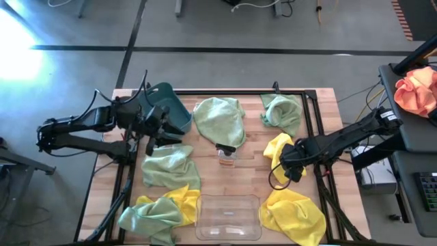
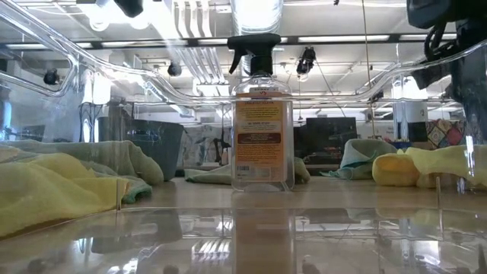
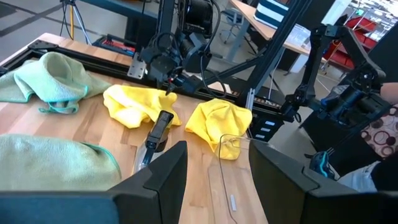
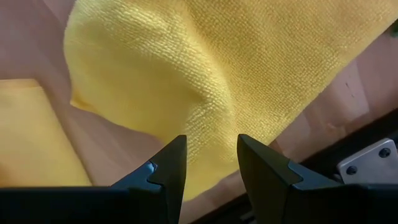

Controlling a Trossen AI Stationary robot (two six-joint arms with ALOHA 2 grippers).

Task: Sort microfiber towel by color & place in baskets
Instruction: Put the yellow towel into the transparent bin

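The left claw [image 1: 158, 130] hangs spread and empty beside the teal-blue plastic basket [image 1: 179, 109] at the bench's [image 1: 321, 123] far left, above a pale sage green microfiber towel [image 1: 167, 167]. The clear see-through basket [image 1: 229, 217] waits empty at the near edge, in front of the amber spray bottle [image 1: 226, 156]. The right claw [image 4: 211, 158] hovers spread over a bright yellow microfiber towel [image 4: 236, 62]: I'd judge a pick is starting, calling for descent and closing. Towels crowd both sides; the bench's right rail sits close.
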